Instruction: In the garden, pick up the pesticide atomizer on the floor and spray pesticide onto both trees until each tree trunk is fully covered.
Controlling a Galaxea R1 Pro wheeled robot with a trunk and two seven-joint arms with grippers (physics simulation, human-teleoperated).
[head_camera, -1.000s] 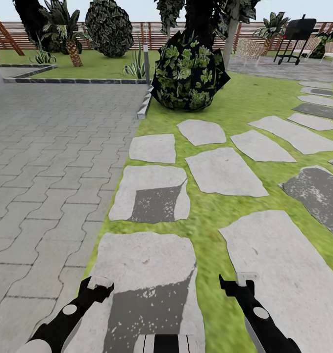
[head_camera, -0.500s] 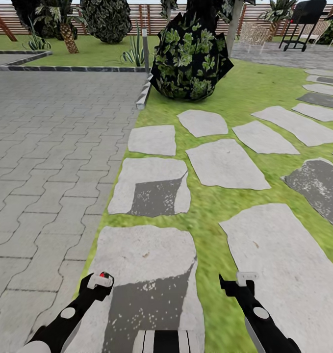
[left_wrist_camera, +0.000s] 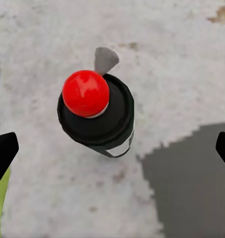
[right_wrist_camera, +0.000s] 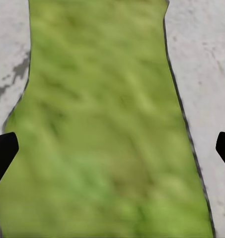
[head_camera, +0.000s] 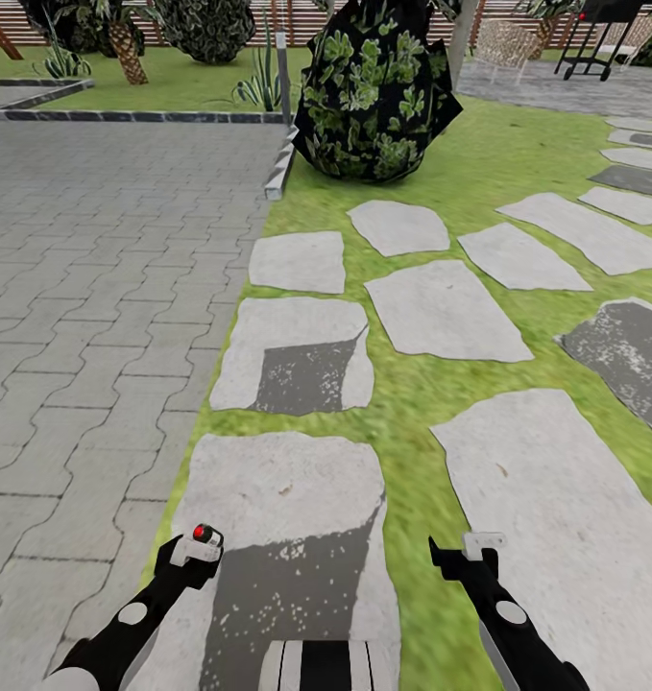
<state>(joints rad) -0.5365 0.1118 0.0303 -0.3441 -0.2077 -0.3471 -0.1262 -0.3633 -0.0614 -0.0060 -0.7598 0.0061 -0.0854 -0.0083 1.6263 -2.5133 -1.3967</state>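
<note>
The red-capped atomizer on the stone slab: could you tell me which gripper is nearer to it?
The left. The left gripper hangs directly above the atomizer, open, fingertips either side. The right gripper is off to its right, open over a grass strip.

I've got both arms low and reaching forward, left gripper [head_camera: 197, 549] and right gripper [head_camera: 468, 552] level with each other, jaws on both spread wide, holding nothing.
</note>
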